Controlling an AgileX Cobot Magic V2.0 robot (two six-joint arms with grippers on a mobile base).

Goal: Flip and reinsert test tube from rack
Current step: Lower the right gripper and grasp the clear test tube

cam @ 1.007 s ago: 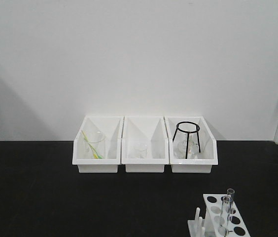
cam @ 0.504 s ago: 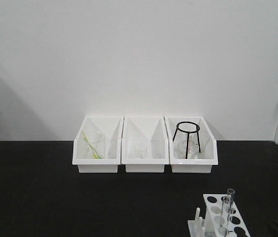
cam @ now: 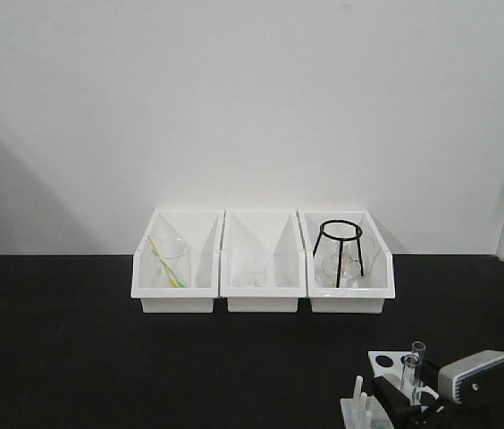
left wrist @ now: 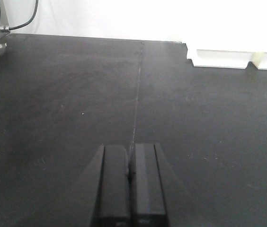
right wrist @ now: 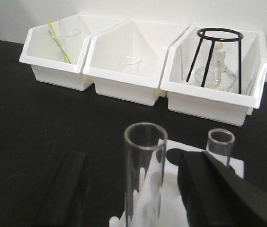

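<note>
The white rack (cam: 382, 361) stands at the front right of the black table, with two clear test tubes upright in it. In the right wrist view the nearer test tube (right wrist: 144, 165) stands open end up between my right gripper's (right wrist: 133, 158) open fingers, and neither finger touches it. The second tube (right wrist: 220, 143) stands behind the right finger, over the rack (right wrist: 235, 166). In the front view the right gripper (cam: 404, 399) sits low at the rack beside the tubes (cam: 410, 368). My left gripper (left wrist: 129, 152) is shut and empty over bare table.
Three white bins stand in a row at the back. The left bin (cam: 173, 266) holds a beaker with a yellow and a green stick, the middle bin (cam: 261, 268) a small beaker, and the right bin (cam: 346, 266) a black wire tripod and a glass lamp. A white wall lies behind.
My right gripper has come into the front view from the bottom right and now stands at the rack, around the nearer tube. The tubes and rack have not moved.
</note>
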